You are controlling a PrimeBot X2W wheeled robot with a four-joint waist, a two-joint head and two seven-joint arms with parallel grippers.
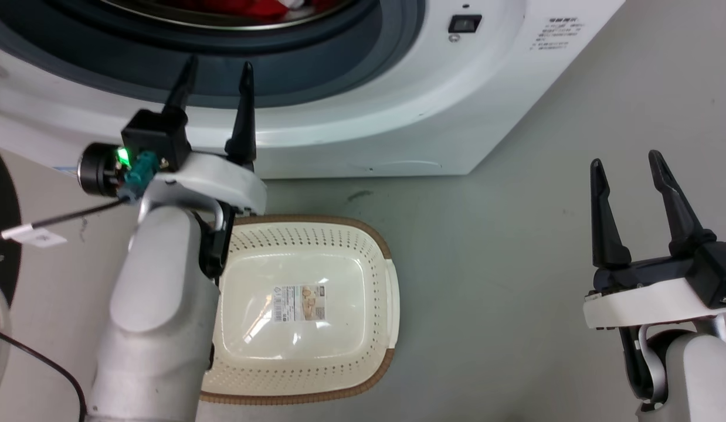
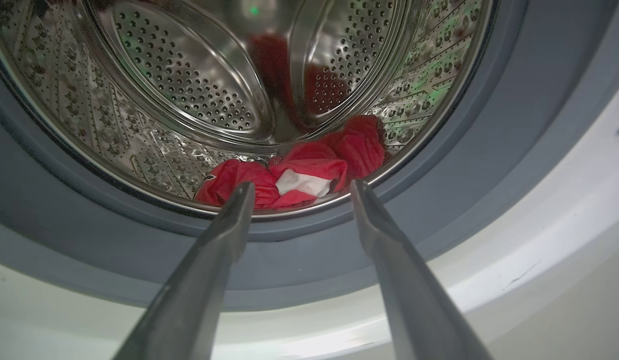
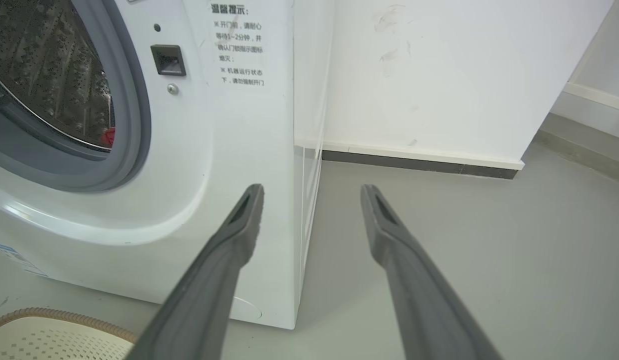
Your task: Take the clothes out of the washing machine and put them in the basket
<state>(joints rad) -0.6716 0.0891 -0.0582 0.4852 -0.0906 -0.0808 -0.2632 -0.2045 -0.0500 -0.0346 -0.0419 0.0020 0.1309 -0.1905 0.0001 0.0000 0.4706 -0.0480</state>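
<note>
Hovering left jaws: spread wide with nothing between them. In the head view the dark fingers [image 1: 244, 111] point up the frame from left of centre, with their tips over the lower part of the porthole ring. In the left wrist view the fingers [image 2: 209, 280] rise from the bottom edge, and their tips overlap the drum's lower rim.
Right jaws: spread wide and empty at the lower right of the head view, fingers [image 1: 603, 228] pointing up over the floor. In the right wrist view the fingers [image 3: 224, 270] stand either side of the machine's front corner.
Basket [image 1: 391, 305]: lower centre of the head view, on the floor just in front of the machine, its left side hidden by the left forearm. A paper label [image 1: 301, 303] lies on its bottom (a bit of rim [image 3: 44, 335] shows at the lower left of the right wrist view).
Floor [image 1: 504, 246]: plain grey.
Washing machine [image 1: 398, 117]: white, across the top of the head view, with a grey ring [image 2: 514, 150] round the porthole.
Drum [image 2: 179, 85]: perforated steel, filling the upper part of the left wrist view.
Clothes [image 2: 309, 167]: a red bundle with a white patch, low in the drum just behind its front rim, above and between the fingertips. A red strip [image 1: 269, 9] shows at the top edge of the head view.
Wall [image 3: 429, 75]: white, upper right of the right wrist view.
</note>
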